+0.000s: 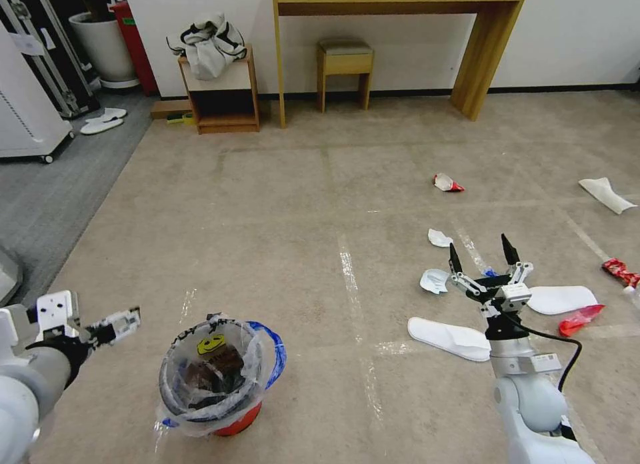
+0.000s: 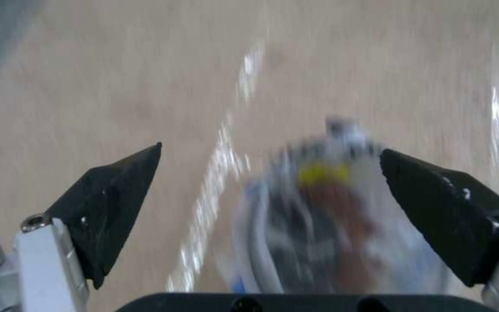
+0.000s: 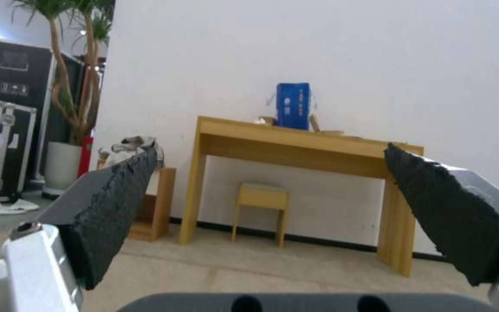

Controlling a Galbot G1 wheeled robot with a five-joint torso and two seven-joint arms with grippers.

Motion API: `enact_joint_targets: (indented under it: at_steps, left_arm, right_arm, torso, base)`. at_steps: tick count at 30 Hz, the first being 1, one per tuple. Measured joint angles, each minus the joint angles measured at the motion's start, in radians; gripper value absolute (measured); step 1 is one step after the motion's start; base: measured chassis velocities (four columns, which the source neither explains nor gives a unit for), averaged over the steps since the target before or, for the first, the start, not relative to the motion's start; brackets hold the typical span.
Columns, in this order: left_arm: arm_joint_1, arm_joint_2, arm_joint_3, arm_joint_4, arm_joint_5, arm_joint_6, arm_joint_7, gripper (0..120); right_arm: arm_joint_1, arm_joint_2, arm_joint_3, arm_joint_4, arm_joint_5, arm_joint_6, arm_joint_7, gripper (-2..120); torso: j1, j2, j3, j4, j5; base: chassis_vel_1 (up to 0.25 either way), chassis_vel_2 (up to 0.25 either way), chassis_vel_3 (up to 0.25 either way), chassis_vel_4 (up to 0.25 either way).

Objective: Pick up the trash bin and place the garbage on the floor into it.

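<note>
— Bin check: trash bin [image 1: 212, 377] upright on the beige carpet [image 1: 280, 204], low and left of centre, clear liner bag puffed over the rim, blue handle on its right side, yellow smiley sticker [image 1: 211, 345] on the far inner wall. Already holding dark scraps.

— Left gripper [image 1: 122, 323]?

— Just left of the bin, not touching, aimed across toward it. Fingers spread wide, nothing between them; from the wrist camera, bin [image 2: 330, 225] framed between the two black pads [image 2: 111, 208]. Probably lined up for a grab at the rim or bag handle.

— Right gripper [image 1: 483, 257]?

— Raised over the litter patch, fingers pointing up and forward, apart, empty. Wrist camera facing the wooden desk [image 3: 296, 143] and wall, not the floor, so likely waiting.

— Garbage?

— All on the carpet, right of centre, well apart from the bin. White slipper [image 1: 448, 339] just left of the right arm, second slipper [image 1: 561, 299] to its right, red wrapper [image 1: 580, 317] beside that. Crumpled white paper [image 1: 439, 237] farther out, red-and-white wrapper [image 1: 447, 182] beyond, another red wrapper [image 1: 620, 272] at the right edge.

— Stage?

— Bin pickup not yet done.
</note>
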Motion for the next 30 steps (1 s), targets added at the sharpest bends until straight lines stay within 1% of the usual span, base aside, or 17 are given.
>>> enact_joint_targets:
  at_steps: [1, 2, 4, 5, 6, 7, 10, 11, 13, 14, 16, 17, 18, 24, 26, 28, 30]
  left_arm:
    - [0.0, 0.0, 0.0, 0.0, 0.0, 0.0, 0.0, 100]
    - [-0.024, 0.005, 0.019, 0.001, -0.117, -0.004, -0.062, 100]
    - [-0.047, 0.007, 0.03, 0.002, -0.242, -0.004, -0.105, 100]
    - [-0.047, 0.007, 0.03, 0.002, -0.242, -0.004, -0.105, 100]
    - [-0.053, 0.005, 0.036, 0.003, -0.277, -0.004, -0.118, 100]
    - [-0.053, 0.005, 0.036, 0.003, -0.277, -0.004, -0.118, 100]
    - [-0.068, -0.004, 0.086, 0.005, -0.321, -0.004, -0.127, 100]
    - [-0.068, -0.004, 0.086, 0.005, -0.321, -0.004, -0.127, 100]
    - [-0.104, -0.019, 0.131, 0.006, -0.356, -0.004, -0.128, 100]
    - [-0.104, -0.019, 0.131, 0.006, -0.356, -0.004, -0.128, 100]
    - [-0.124, -0.032, 0.158, 0.006, -0.356, -0.001, -0.128, 100]
    - [-0.124, -0.032, 0.158, 0.006, -0.356, -0.001, -0.128, 100]
    - [-0.136, -0.034, 0.17, 0.006, -0.355, 0.001, -0.128, 100]
    - [-0.16, -0.029, 0.19, 0.007, -0.364, 0.01, -0.123, 100]
    - [-0.161, -0.029, 0.199, 0.007, -0.351, 0.013, -0.119, 100]
    - [-0.166, -0.027, 0.213, 0.027, -0.319, 0.023, -0.105, 100]
    - [-0.169, -0.022, 0.216, 0.04, -0.306, 0.026, -0.101, 100]
  right_arm:
    - [0.0, 0.0, 0.0, 0.0, 0.0, 0.0, 0.0, 100]
    - [0.005, -0.001, -0.002, -0.005, 0.003, 0.001, -0.002, 100]
    - [0.01, -0.001, -0.002, -0.012, 0.007, 0.003, -0.005, 100]
    - [0.01, -0.001, -0.002, -0.012, 0.007, 0.003, -0.005, 100]
    - [0.012, -0.001, -0.003, -0.016, 0.008, 0.004, -0.006, 100]
    - [0.012, -0.001, -0.003, -0.016, 0.008, 0.004, -0.006, 100]
    - [0.015, 0.0, -0.003, -0.026, 0.01, 0.009, -0.01, 100]
    - [0.015, 0.0, -0.003, -0.026, 0.01, 0.009, -0.01, 100]
    - [0.016, 0.001, 0.0, -0.034, 0.012, 0.013, -0.013, 100]
    - [0.016, 0.001, 0.0, -0.034, 0.012, 0.013, -0.013, 100]
    - [0.016, 0.001, 0.002, -0.039, 0.014, 0.015, -0.017, 100]
    - [0.016, 0.001, 0.002, -0.039, 0.014, 0.015, -0.017, 100]
    - [0.015, 0.001, 0.002, -0.043, 0.014, 0.018, -0.019, 100]
    - [0.014, 0.007, 0.002, -0.047, 0.013, 0.021, -0.021, 100]
    - [0.015, 0.009, 0.001, -0.047, 0.011, 0.021, -0.022, 100]
    - [0.016, 0.014, -0.001, -0.045, 0.008, 0.021, -0.022, 100]
    - [0.016, 0.015, -0.001, -0.045, 0.007, 0.021, -0.022, 100]
  torso:
    - [0.0, 0.0, 0.0, 0.0, 0.0]
    - [0.0, 0.0, 0.0, -0.0001, -0.0003]
    - [0.0, 0.0, 0.0, -0.0004, -0.0002]
    - [0.0, 0.0, 0.0, -0.0004, -0.0002]
    - [0.0, 0.0, 0.0, -0.0004, 0.0002]
    - [0.0, 0.0, 0.0, -0.0004, 0.0002]
    - [0.0, 0.0, 0.0, 0.0, 0.0]
    - [0.0, 0.0, 0.0, 0.0, 0.0]
    - [0.0, 0.0, 0.0, -0.0003, 0.0]
    - [0.0, 0.0, 0.0, -0.0003, 0.0]
    - [0.0, 0.0, 0.0, -0.0003, 0.0]
    - [0.0, 0.0, 0.0, -0.0003, 0.0]
    - [0.0, 0.0, 0.0, -0.0002, 0.0]
    - [0.0, 0.0, 0.0, -0.0003, 0.0]
    - [0.0, 0.0, 0.0, -0.0002, 0.0]
    - [0.0, 0.0, 0.0, 0.0, 0.0]
    - [0.0, 0.0, 0.0, 0.0, -0.0001]
  base:
    - [0.0, 0.0, 0.0, 0.0]
    - [0.0, 0.0, 0.0, 0.0]
    - [0.0, 0.0, 0.0, 0.0]
    - [0.0, 0.0, 0.0, 0.0]
    - [0.0, 0.0, 0.0, 0.0]
    - [0.0, 0.0, 0.0, 0.0]
    - [0.0, 0.0, 0.0, 0.0]
    - [0.0, 0.0, 0.0, 0.0]
    - [0.0, 0.0, 0.0, 0.0]
    - [0.0, 0.0, 0.0, 0.0]
    - [0.0, 0.0, 0.0, 0.0]
    - [0.0, 0.0, 0.0, 0.0]
    - [0.0, 0.0, 0.0, 0.0]
    - [0.0, 0.0, 0.0, 0.0]
    - [0.0, 0.0, 0.0, 0.0]
    - [0.0, 0.0, 0.0, 0.0]
    - [0.0, 0.0, 0.0, 0.0]
